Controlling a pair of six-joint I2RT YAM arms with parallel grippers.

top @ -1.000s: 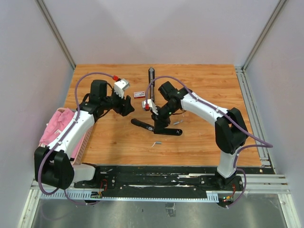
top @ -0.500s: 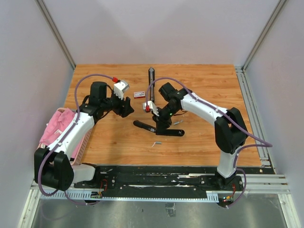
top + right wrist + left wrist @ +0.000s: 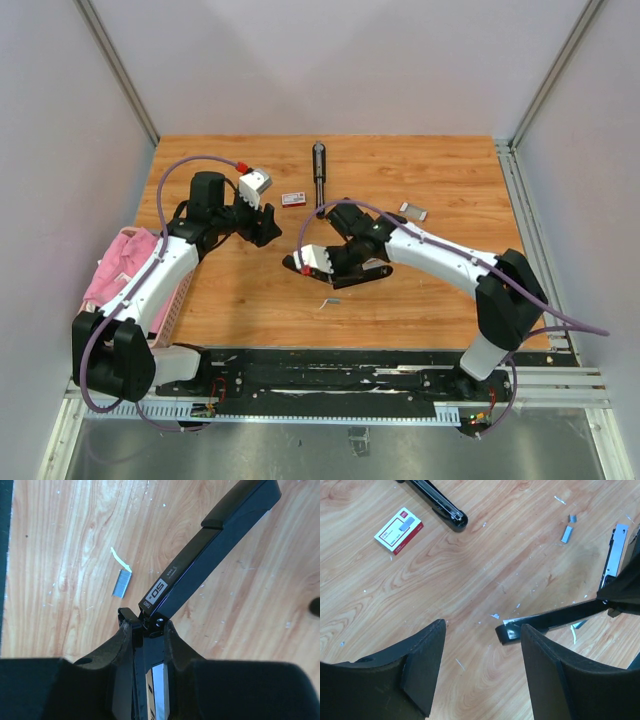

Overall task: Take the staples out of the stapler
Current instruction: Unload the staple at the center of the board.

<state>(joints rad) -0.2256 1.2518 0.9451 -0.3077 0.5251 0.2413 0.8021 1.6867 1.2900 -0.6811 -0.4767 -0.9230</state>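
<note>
A strip of staples [image 3: 121, 584] lies on the desk [image 3: 60, 540] just beside the right tool [image 3: 147, 625], which clamps the stapler [image 3: 210, 545] at its hinge. Best to pinch firmly and tip the opened arm downward; the left tool [image 3: 481, 650] hangs open, empty.

Wooden table [image 3: 240, 300] between plain pale walls [image 3: 330, 60]

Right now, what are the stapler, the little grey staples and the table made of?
The stapler looks like glossy black plastic or painted metal: smooth, shiny, with printed white marks. The staples look like bare metal: dull silvery grey, finely ribbed. The table looks like wood or wood-print laminate: orange-brown grain, slight sheen.
</note>
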